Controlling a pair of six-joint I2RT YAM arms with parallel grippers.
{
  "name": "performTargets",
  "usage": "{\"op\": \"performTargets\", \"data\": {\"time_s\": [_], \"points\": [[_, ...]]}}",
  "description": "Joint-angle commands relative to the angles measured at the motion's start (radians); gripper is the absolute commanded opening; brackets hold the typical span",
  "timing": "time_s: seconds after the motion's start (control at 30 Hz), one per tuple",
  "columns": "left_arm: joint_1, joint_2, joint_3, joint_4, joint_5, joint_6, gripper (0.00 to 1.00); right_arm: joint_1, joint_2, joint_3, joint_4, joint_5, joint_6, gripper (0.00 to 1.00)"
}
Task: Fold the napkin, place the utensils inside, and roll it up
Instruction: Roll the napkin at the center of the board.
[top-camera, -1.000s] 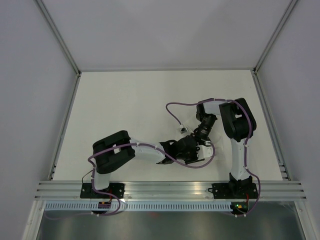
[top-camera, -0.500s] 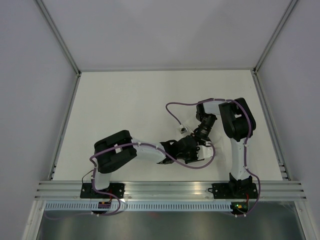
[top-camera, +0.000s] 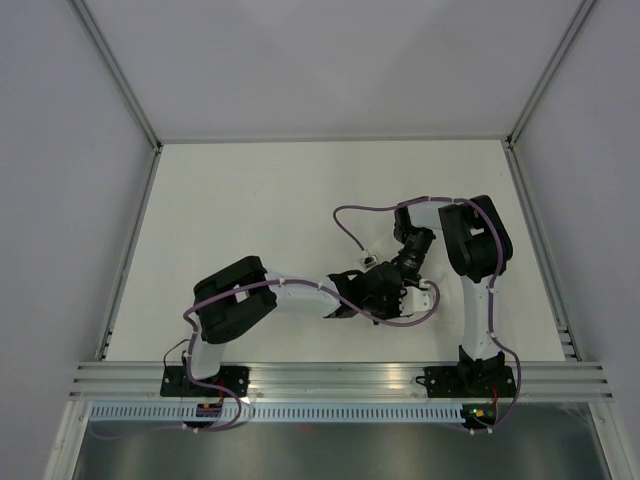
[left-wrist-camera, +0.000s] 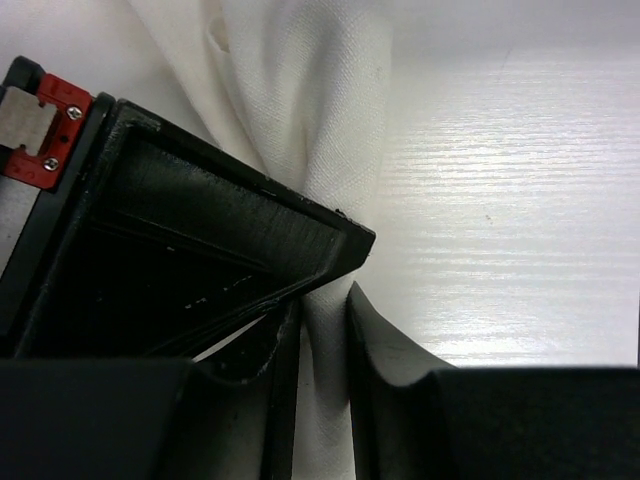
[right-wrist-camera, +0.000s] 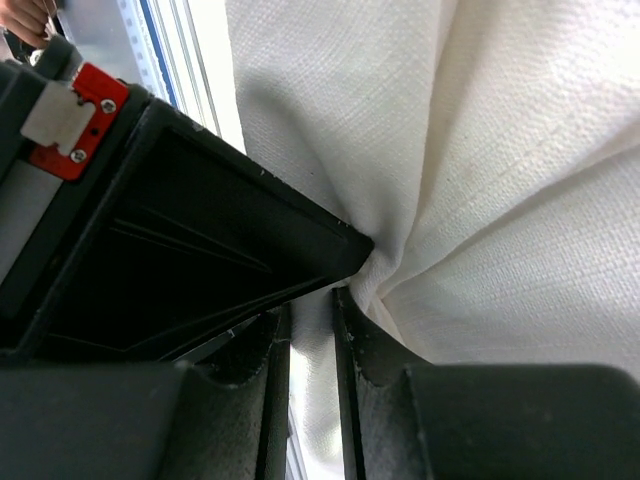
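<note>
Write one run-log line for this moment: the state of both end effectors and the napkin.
left end effector: shut on napkin | right end effector: shut on napkin | napkin: bunched in folds at both grips

napkin (right-wrist-camera: 520, 180) cropped at wrist-view edges

Free passage is left along the far and left edges of the worktop (top-camera: 260, 200). The near right corner is barred by the left arm (top-camera: 290, 297), the right arm (top-camera: 470, 250) and the bunched napkin (right-wrist-camera: 480, 150).
</note>
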Motion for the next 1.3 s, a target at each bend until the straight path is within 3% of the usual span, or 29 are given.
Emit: {"op": "performTargets", "data": {"time_s": [0.0, 0.13, 0.33, 0.83, 1.03, 1.27], "points": [[-0.007, 0.058, 0.032, -0.068, 0.166, -0.027, 0.02, 0.011, 0.01, -0.009, 0.273, 0.0, 0.018, 0.15], [0.011, 0.051, 0.026, -0.079, 0.212, -0.064, 0.02, -0.003, -0.041, -0.027, 0.342, -0.016, 0.083, 0.29], [0.051, 0.055, 0.035, -0.091, 0.301, -0.122, 0.02, -0.055, -0.136, -0.012, 0.411, -0.053, 0.21, 0.39], [0.085, 0.095, 0.08, -0.177, 0.454, -0.184, 0.02, -0.158, -0.293, -0.033, 0.615, -0.037, 0.46, 0.48], [0.132, 0.112, 0.115, -0.216, 0.528, -0.254, 0.02, -0.303, -0.355, -0.019, 0.724, -0.014, 0.589, 0.48], [0.192, 0.142, 0.199, -0.343, 0.508, -0.395, 0.02, -0.449, -0.409, 0.025, 0.815, 0.021, 0.697, 0.49]]}}
